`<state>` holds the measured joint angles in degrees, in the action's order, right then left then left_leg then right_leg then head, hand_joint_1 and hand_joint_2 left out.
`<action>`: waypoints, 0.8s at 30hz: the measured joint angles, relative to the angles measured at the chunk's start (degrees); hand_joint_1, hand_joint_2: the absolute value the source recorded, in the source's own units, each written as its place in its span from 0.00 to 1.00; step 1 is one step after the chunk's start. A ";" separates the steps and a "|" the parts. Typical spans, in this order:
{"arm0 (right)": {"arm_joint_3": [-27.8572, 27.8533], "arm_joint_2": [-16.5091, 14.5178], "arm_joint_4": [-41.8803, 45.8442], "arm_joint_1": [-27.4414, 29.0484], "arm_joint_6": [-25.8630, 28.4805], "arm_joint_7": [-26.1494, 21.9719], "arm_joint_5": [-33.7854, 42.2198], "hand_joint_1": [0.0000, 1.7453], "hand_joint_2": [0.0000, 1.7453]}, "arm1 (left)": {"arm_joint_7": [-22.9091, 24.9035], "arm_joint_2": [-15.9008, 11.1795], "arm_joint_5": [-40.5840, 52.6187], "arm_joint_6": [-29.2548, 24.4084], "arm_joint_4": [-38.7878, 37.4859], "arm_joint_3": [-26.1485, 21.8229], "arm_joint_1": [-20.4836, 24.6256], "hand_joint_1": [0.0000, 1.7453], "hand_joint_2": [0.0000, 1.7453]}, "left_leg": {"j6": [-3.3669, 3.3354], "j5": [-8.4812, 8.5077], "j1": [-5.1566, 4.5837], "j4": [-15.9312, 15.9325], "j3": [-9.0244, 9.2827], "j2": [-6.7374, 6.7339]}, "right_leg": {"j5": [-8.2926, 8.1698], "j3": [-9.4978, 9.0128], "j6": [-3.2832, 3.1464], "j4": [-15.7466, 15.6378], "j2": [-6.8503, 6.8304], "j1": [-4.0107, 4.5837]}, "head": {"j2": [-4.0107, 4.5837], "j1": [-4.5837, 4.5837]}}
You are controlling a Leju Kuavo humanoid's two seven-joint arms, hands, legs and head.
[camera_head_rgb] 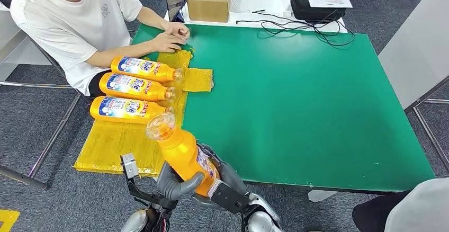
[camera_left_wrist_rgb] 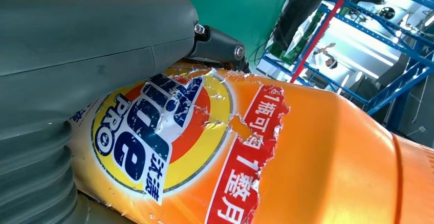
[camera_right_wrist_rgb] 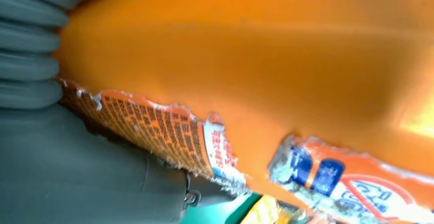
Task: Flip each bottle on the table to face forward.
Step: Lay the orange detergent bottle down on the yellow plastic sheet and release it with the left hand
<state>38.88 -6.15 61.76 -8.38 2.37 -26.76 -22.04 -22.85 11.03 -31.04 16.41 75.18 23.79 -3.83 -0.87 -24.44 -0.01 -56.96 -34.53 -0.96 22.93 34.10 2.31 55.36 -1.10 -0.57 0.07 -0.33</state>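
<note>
Nearest, the left robot hand clasps one orange plastic detergent bottle above the green surface's near edge, its base hidden between both hands: left robot hand thumb wrapped across, right robot hand behind. Its clear cap tilts away. Beyond, three labelled orange bottles lie on yellow sheeting.

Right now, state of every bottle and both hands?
Held bottle: lifted off the table, tilted, clear cap up, gripped by the left hand.
Three bottles: lying on the yellow sheet, front labels up, caps toward the green table.
Left hand: grips the held bottle.
Right hand: open, against the held bottle.
</note>
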 joint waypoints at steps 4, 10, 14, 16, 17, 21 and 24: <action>-1.44 -0.54 1.24 1.46 3.07 -0.53 1.05 0.00 0.00 | 0.42 -0.13 -0.33 -0.31 0.84 -0.42 -0.56 1.00 1.00 | 0.00 0.00 0.00 0.00 -0.01 0.00 | 0.00 0.01 0.00 0.00 0.00 0.00 | 0.00 0.00; -4.03 -1.60 3.40 3.94 6.24 -2.07 2.17 0.00 0.00 | -0.18 -0.10 2.85 -3.95 2.95 -0.62 -1.01 1.00 1.00 | 0.00 0.00 0.00 0.00 -0.03 0.01 | 0.01 0.01 0.00 0.00 -0.02 0.00 | 0.00 -0.01; -8.52 -2.69 8.22 7.03 16.58 -7.24 4.86 0.00 0.00 | -3.87 -0.52 22.41 -21.09 4.46 -1.05 -1.19 1.00 1.00 | 0.00 0.00 0.00 0.00 -0.03 0.09 | 0.01 0.02 0.01 0.00 -0.05 -0.01 | 0.00 -0.01; -11.31 -3.10 11.42 8.53 20.45 -8.77 6.61 0.00 0.00 | -4.44 -0.85 30.57 -27.71 4.85 -1.76 -0.77 1.00 1.00 | 0.00 0.00 0.00 0.00 -0.03 0.11 | 0.01 0.01 0.01 0.00 -0.05 -0.01 | 0.00 -0.01; -12.65 -3.31 12.87 9.15 21.69 -9.15 7.47 0.00 0.00 | -4.47 -1.01 33.03 -29.49 5.01 -2.16 -0.54 1.00 1.00 | 0.00 0.00 0.00 0.00 -0.03 0.11 | 0.01 0.01 0.01 0.00 -0.04 -0.01 | 0.00 0.00; -17.50 -4.53 17.02 10.78 25.58 -11.15 11.55 0.00 0.00 | -4.32 -1.57 40.86 -34.03 5.72 -3.33 0.10 1.00 1.00 | 0.00 0.01 0.00 0.00 -0.02 0.10 | 0.01 0.01 0.01 0.00 -0.04 0.00 | 0.00 -0.01; -21.64 -5.84 19.46 11.26 29.37 -12.71 15.29 0.00 0.00 | -1.62 -2.44 53.08 -40.00 5.90 -4.41 1.19 1.00 1.00 | 0.00 0.01 0.00 0.00 -0.02 0.10 | 0.01 0.01 0.01 0.00 -0.04 0.00 | 0.00 -0.01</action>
<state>17.24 -11.99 81.22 2.88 31.74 -39.46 -6.75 -24.47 8.59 22.04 -23.59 81.07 19.38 -2.64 -0.87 -24.43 -0.01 -56.95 -34.55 -0.86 22.93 34.11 2.32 55.36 -1.14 -0.57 0.07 -0.34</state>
